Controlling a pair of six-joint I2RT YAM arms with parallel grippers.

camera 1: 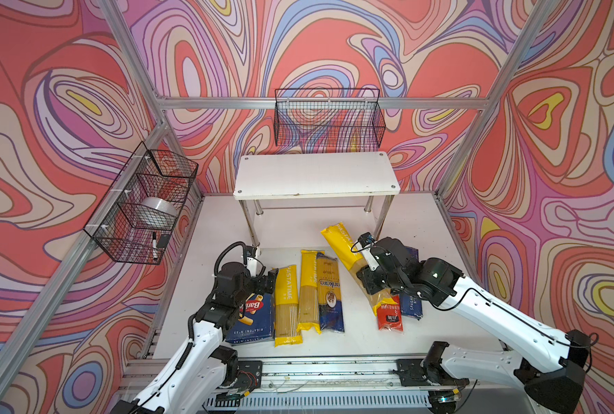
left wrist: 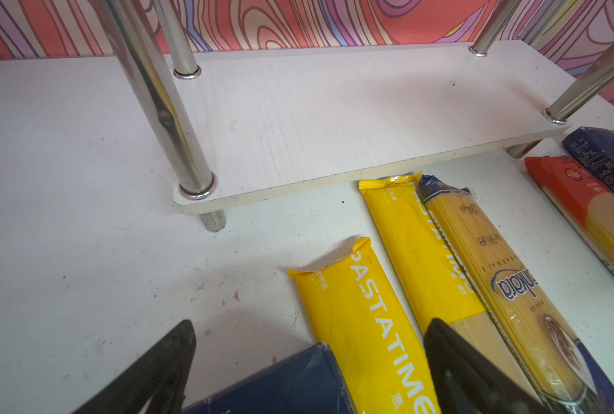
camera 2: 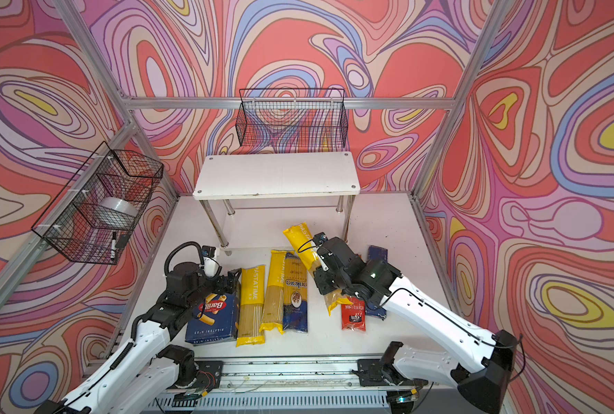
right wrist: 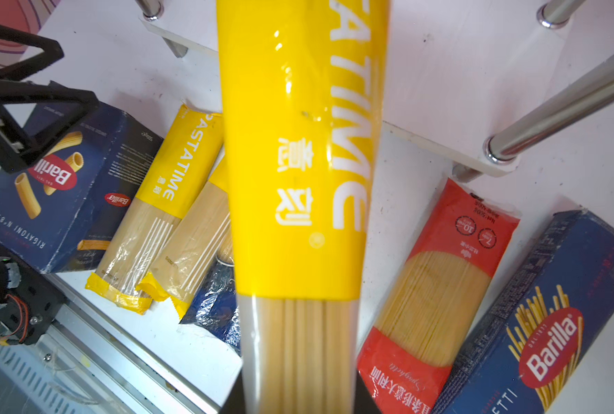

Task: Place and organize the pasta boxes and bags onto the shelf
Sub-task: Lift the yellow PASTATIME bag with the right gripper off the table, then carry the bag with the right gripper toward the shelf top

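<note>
My right gripper [camera 1: 369,280] [right wrist: 300,394] is shut on a yellow PASTATIME bag [camera 1: 341,243] [right wrist: 298,161], held tilted above the table in front of the shelf [camera 1: 316,174]. The shelf's lower board [left wrist: 334,118] is bare. My left gripper [camera 1: 269,280] [left wrist: 310,326] hangs open over the far corner of the rigatoni box [camera 1: 259,322] [left wrist: 280,387]. Two more yellow bags [camera 1: 287,304] [camera 1: 309,290] and a dark blue bag [camera 1: 330,294] lie side by side mid-table. A red bag [camera 1: 389,317] and the spaghetti box [right wrist: 549,322] lie under my right arm.
A black wire basket [camera 1: 328,118] hangs on the back wall above the shelf. Another basket [camera 1: 144,204] on the left wall holds a tape roll and a marker. An aluminium rail [camera 1: 316,369] runs along the table's front edge.
</note>
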